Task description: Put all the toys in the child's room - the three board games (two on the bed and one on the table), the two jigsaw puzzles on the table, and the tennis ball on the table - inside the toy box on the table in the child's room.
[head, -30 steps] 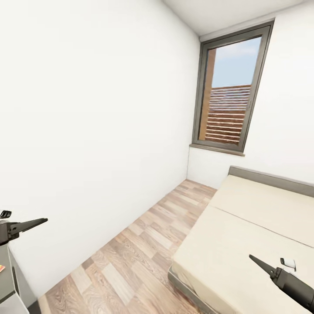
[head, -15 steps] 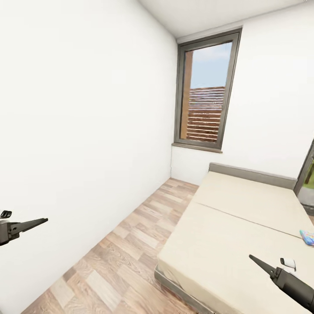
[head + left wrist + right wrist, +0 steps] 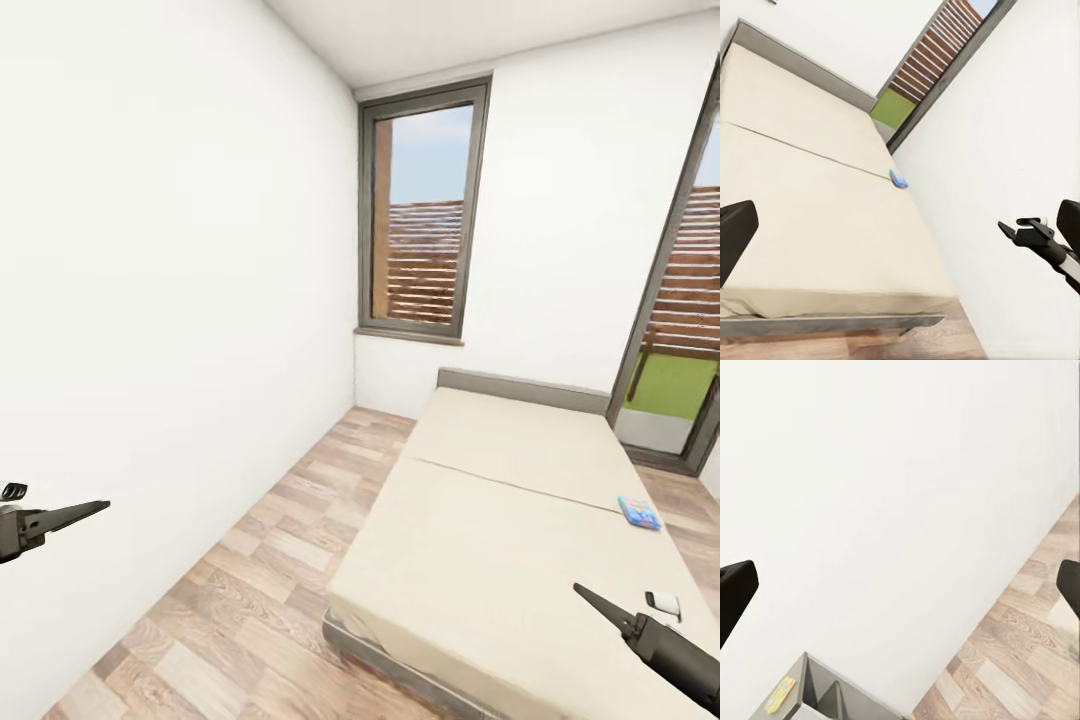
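Observation:
The bed [image 3: 520, 540] with its plain beige cover fills the right half of the head view. One small blue board game [image 3: 638, 513] lies near the bed's far right edge, and the left wrist view shows this blue box [image 3: 898, 179] too. My left gripper [image 3: 62, 517] hangs at the left by the white wall, far from the bed. My right gripper [image 3: 608, 610] hovers over the bed's near right corner, short of the blue box. Both wrist views show the fingers [image 3: 736, 238] [image 3: 735, 594] wide apart with nothing between them.
Wood-plank floor [image 3: 260, 580] runs between the white wall and the bed. A tall dark-framed window [image 3: 420, 215] and a glass door [image 3: 680, 330] stand behind the bed. In the right wrist view a grey furniture piece [image 3: 825, 694] carries a small yellow flat item [image 3: 780, 694].
The head camera has turned right: window and bed slid left in the picture, and the blue box and glass door came into view. Both arms keep the same pose.

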Robot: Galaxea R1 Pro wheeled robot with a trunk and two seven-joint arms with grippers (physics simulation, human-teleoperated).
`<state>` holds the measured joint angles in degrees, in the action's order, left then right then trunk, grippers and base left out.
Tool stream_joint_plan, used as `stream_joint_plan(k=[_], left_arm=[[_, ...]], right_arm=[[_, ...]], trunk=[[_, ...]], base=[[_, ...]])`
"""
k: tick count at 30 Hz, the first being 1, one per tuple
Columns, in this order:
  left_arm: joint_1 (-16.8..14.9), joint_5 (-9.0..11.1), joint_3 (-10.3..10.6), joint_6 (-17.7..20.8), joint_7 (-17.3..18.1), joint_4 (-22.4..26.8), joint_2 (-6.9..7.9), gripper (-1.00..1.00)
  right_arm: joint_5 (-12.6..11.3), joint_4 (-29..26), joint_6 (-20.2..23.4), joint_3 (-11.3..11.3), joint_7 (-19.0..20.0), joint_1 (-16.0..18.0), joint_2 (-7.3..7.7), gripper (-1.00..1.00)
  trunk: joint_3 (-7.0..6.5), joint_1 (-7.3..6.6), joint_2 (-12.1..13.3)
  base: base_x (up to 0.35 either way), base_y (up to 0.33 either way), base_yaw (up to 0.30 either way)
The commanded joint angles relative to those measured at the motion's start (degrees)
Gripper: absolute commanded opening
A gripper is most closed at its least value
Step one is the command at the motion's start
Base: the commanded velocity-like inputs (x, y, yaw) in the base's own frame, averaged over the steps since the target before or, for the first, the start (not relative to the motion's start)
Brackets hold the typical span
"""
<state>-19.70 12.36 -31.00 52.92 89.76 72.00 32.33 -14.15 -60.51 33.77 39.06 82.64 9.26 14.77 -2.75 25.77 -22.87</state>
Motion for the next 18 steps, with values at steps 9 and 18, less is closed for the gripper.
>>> stream_joint_plan(k=[9,18], left_arm=[[0.0,-0.1,0.0,0.6,0.2,0.1,0.01,1.00],[0.0,-0.1,-0.1,0.5,0.2,0.1,0.01,1.00]], right_arm=[[-0.1,0.0,0.6,0.1,0.2,0.1,0.00,1.00],[-0.1,0.0,0.6,0.1,0.2,0.1,0.00,1.00]], trunk=[[0.03,0.01,0.0],[0.03,0.01,0.0]], base=[[-0.062,-0.063,-0.278],[-0.008,-0.011,-0.278]])
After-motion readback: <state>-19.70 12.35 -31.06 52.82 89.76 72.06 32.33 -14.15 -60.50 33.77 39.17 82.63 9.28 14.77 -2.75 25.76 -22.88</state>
